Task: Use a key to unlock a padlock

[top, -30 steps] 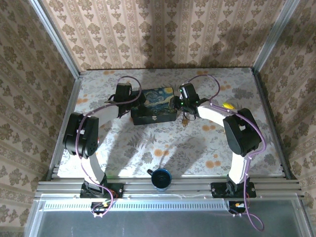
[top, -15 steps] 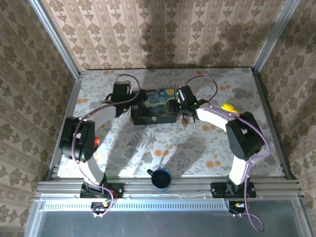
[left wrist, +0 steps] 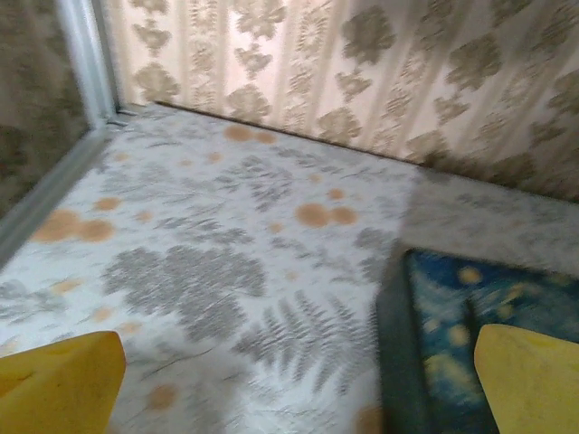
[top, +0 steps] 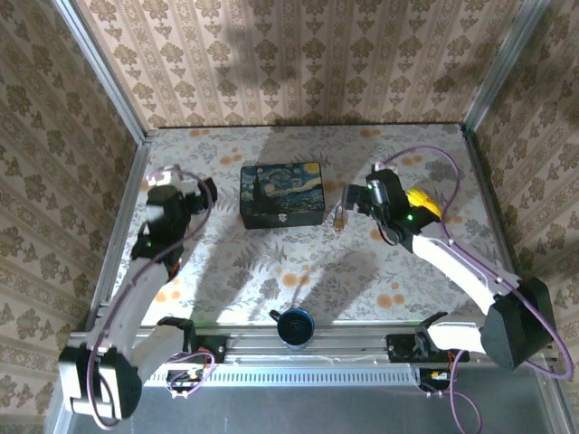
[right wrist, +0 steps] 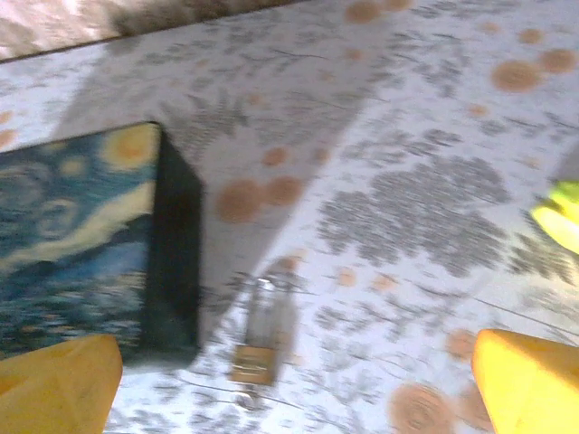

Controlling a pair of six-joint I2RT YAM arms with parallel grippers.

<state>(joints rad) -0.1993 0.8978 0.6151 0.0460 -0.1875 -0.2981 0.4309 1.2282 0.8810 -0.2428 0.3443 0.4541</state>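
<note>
On the table [top: 271, 262], left end effector [top: 204, 192] and right end effector [top: 354, 201] have drawn back, wide open.

Both arms same build: left arm [top: 134, 291] and right arm [top: 458, 262] have white links and bulky black joints. Thin purple cable [top: 432, 150] loops off each (bundled at base). Black base plates [top: 434, 347]. Left fingers [left wrist: 59, 384] and right fingers [right wrist: 529, 380] are blunt, yellow.

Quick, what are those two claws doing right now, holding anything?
Left gripper: open, holding nothing.
Right gripper: open, holding nothing; the padlock lies loose on the table.
</note>
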